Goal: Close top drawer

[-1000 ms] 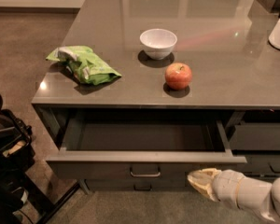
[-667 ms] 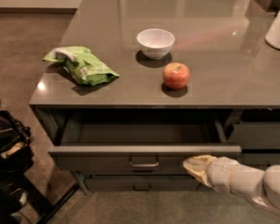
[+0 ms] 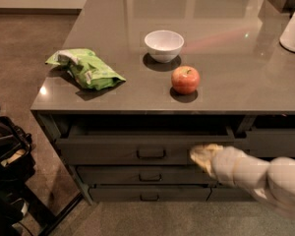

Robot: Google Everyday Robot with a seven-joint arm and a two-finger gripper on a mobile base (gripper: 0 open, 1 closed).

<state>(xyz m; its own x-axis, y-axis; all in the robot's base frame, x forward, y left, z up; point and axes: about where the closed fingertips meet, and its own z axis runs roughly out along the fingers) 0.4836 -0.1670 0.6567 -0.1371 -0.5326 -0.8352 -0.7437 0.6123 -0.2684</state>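
The top drawer point(image 3: 113, 150) is a wide dark grey drawer under the counter's front edge, with a small metal pull handle point(image 3: 151, 154) mid-front. It stands out only a little, with a narrow dark gap above its front. My gripper point(image 3: 200, 154) is pale and blurred, at the right part of the drawer front, touching or very close to it. My arm point(image 3: 258, 175) reaches in from the lower right.
On the grey counter point(image 3: 226, 58) lie a green snack bag point(image 3: 86, 69), a white bowl point(image 3: 163, 44) and a red apple point(image 3: 185, 79). A white container point(image 3: 294, 26) stands at the far right. Two slimmer drawers point(image 3: 147, 177) sit below. Dark equipment point(image 3: 7, 166) stands at left.
The top drawer has slid inward from well open to nearly shut. My gripper has moved forward with the drawer front.
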